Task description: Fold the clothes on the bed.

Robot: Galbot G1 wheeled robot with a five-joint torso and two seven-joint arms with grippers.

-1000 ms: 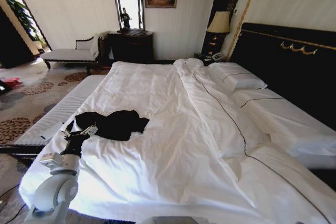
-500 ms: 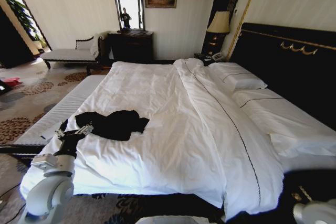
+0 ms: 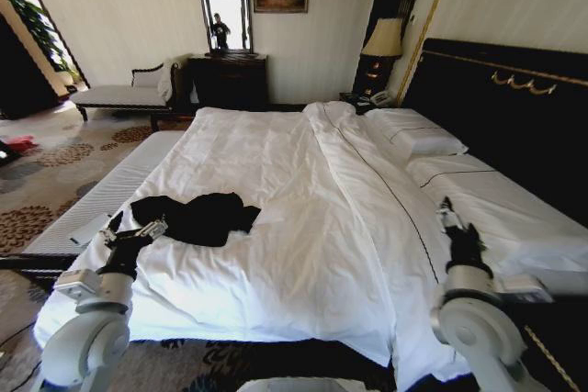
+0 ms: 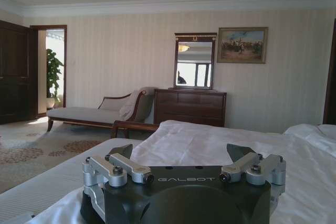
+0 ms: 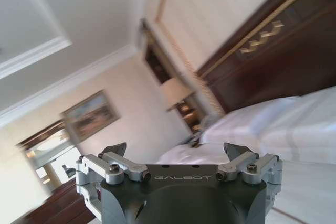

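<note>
The black T-shirt (image 3: pixel 195 216) lies crumpled near-left on the bed (image 3: pixel 303 227); likely light, limp; pinch an edge; left gripper (image 3: pixel 129 234) beside it and right gripper (image 3: pixel 457 227) both spread.

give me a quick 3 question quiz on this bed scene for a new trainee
1. True or false: the black T-shirt lies neatly folded on the bed.
2. Which gripper is nearer the T-shirt? A) left gripper B) right gripper C) both are equally near
3. Fill in: the fingers of both grippers are ____.

Key
1. False: it lies crumpled on the white duvet.
2. A: it hovers by the shirt's near edge, while the right gripper is up over the right side of the bed near the pillows.
3. Open, holding nothing.
</note>
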